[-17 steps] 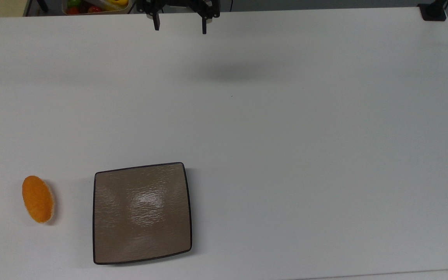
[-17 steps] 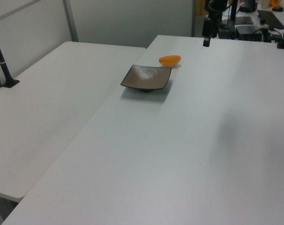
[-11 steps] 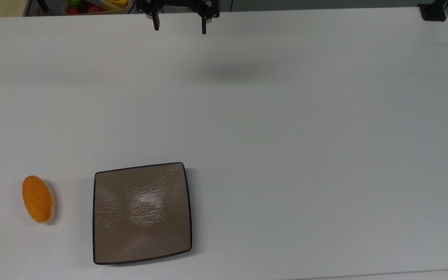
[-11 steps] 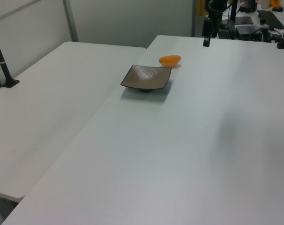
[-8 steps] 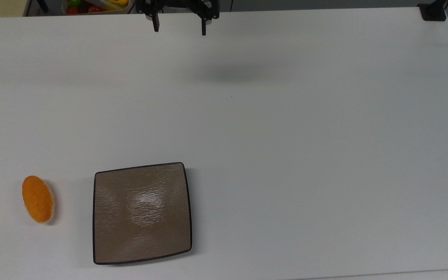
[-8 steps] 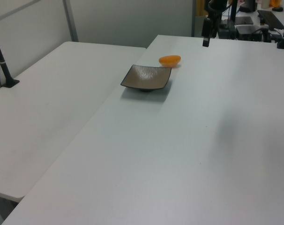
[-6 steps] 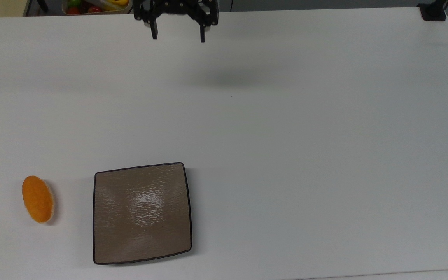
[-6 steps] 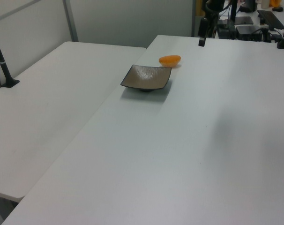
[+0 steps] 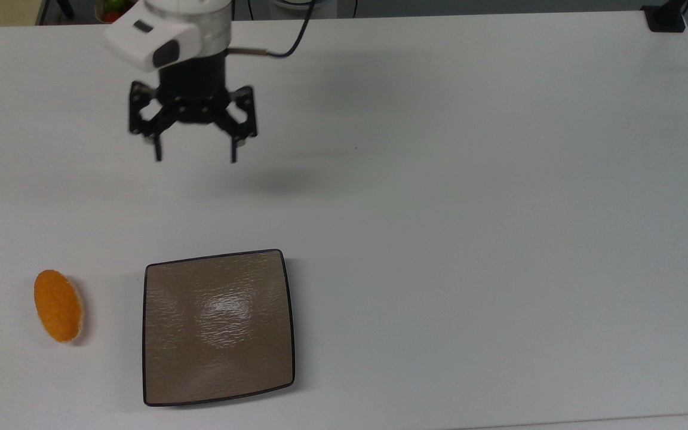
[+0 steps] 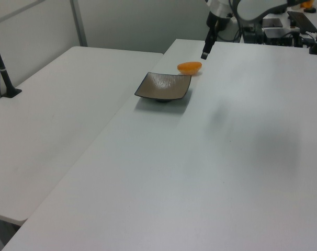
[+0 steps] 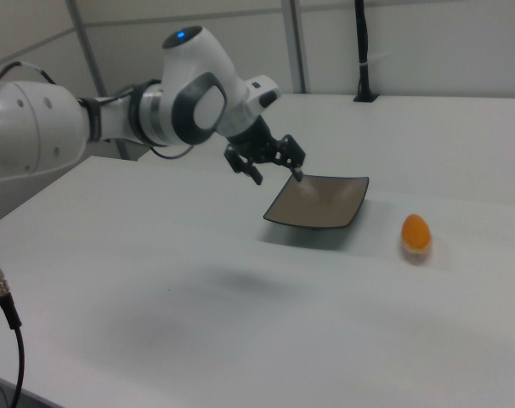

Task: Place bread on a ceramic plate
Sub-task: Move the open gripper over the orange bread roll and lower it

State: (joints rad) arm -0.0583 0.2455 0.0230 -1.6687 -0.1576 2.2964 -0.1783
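Black two-finger gripper point(image 9: 194, 159) hangs above the white tabletop point(image 9: 469, 209) in the top view's upper left, jaws spread wide, holding nothing. Looks set up for a top-down pick. The small oval orange-crusted bread point(image 9: 58, 306) lies flat on the tabletop at the top view's lower left, long axis roughly vertical in frame. Beside it to the right, not touching, sits the square glossy taupe ceramic plate with dark rim point(image 9: 218, 327), nothing on it. Gripper is well apart from both. Pick not yet begun; short hop to the plate once grabbed.
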